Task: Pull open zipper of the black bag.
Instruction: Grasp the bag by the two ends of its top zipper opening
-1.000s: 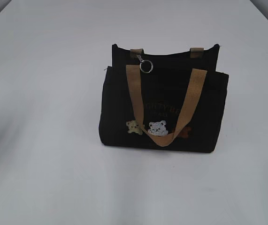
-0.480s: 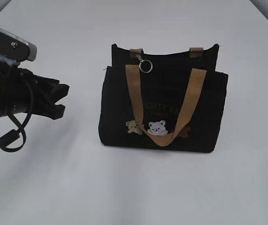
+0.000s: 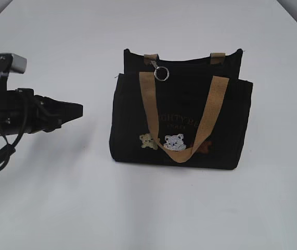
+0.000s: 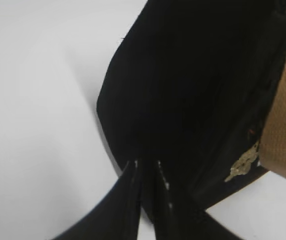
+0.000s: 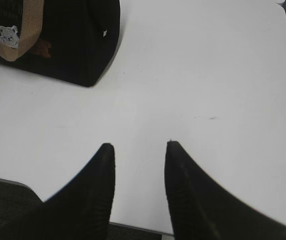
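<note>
The black bag (image 3: 182,120) stands upright on the white table, its bear patches facing the exterior camera. Its zipper runs along the top edge, and the metal pull with a silver ring (image 3: 162,74) hangs at the top left, beside a tan handle (image 3: 210,112). My left gripper (image 3: 79,110) hovers left of the bag, pointing at its left side and not touching it. In the left wrist view that gripper (image 4: 147,162) has its fingers drawn almost together with nothing between them, and the bag (image 4: 193,90) is close ahead. My right gripper (image 5: 138,146) is open over bare table, right of the bag (image 5: 77,40).
The white table (image 3: 148,208) stretches all round the bag. Its near edge (image 5: 7,200) shows below my right gripper in the right wrist view. My right arm is out of the exterior view.
My left arm came into the exterior view from the left and moved toward the bag. Its fingers closed from apart to nearly together. The bag has not moved.
</note>
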Controlling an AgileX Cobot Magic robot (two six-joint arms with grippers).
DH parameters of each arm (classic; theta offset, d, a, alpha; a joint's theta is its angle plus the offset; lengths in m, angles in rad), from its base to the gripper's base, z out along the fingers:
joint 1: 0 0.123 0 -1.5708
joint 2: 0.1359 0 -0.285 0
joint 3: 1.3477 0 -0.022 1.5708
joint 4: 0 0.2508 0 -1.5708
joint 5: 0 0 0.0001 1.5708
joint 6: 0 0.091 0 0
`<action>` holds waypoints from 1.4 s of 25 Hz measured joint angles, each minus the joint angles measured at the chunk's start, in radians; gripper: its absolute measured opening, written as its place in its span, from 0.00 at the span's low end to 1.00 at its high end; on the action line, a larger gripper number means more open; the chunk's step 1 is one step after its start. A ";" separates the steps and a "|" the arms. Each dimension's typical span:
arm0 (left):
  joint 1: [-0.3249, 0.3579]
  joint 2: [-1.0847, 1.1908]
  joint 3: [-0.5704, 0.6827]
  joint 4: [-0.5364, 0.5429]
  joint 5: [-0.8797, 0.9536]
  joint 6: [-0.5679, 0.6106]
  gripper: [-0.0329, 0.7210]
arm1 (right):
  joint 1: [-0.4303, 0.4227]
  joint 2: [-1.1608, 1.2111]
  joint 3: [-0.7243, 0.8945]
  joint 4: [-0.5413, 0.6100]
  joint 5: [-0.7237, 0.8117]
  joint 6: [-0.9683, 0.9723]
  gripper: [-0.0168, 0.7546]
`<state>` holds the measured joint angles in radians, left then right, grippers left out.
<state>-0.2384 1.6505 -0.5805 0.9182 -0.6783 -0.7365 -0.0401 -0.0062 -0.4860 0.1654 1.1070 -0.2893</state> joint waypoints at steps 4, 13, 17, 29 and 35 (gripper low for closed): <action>0.110 0.072 -0.045 0.212 -0.154 -0.070 0.13 | 0.000 0.000 0.000 0.000 0.000 0.000 0.38; 0.044 0.083 -0.068 0.208 -0.228 0.191 0.66 | 0.000 0.000 0.000 0.000 0.000 0.000 0.38; -0.005 0.114 -0.097 0.106 -0.228 0.283 0.70 | 0.000 0.000 0.000 0.000 0.000 0.000 0.38; -0.109 0.242 -0.240 0.037 -0.231 0.304 0.34 | 0.000 0.030 0.000 0.127 0.001 -0.070 0.38; -0.125 0.247 -0.249 0.032 -0.232 0.304 0.13 | 0.000 0.400 -0.034 0.444 -0.153 -0.454 0.38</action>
<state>-0.3631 1.8974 -0.8292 0.9504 -0.9098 -0.4324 -0.0401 0.3939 -0.5202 0.6098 0.9537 -0.7431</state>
